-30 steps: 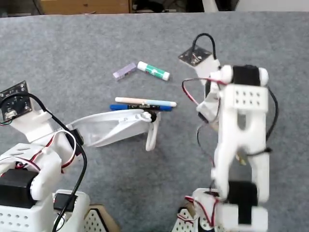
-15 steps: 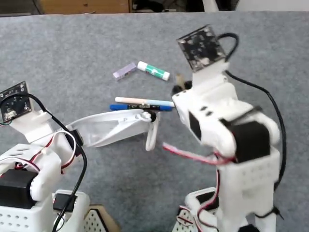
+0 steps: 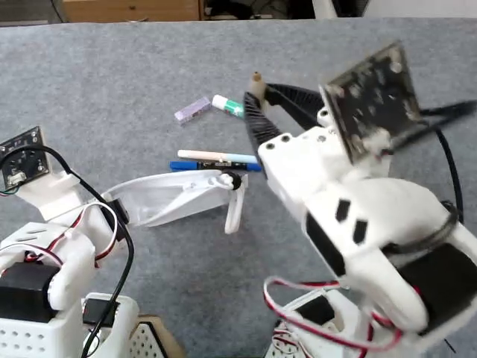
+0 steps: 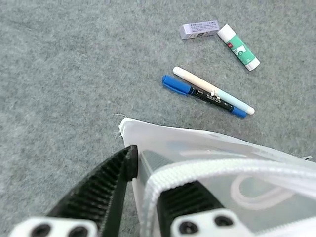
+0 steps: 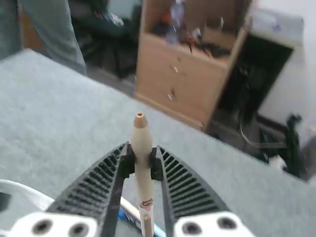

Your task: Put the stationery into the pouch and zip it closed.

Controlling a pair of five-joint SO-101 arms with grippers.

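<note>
Left pincer (image 4: 140, 169) pinching translucent zip pouch (image 4: 222, 153), right pincer (image 5: 141, 159) clamping slim beige pen (image 5: 140, 132)

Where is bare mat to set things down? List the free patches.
Free: the mat left of the eraser, and the strip between the pouch and the arms' bases. Crowded: between pouch and glue stick, where two pens lie.

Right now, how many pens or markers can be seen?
3. A peach-and-pale-blue pen and a blue marker lie side by side near the pouch; a tan pen is clamped in the right gripper. The pouch could hide more.
</note>
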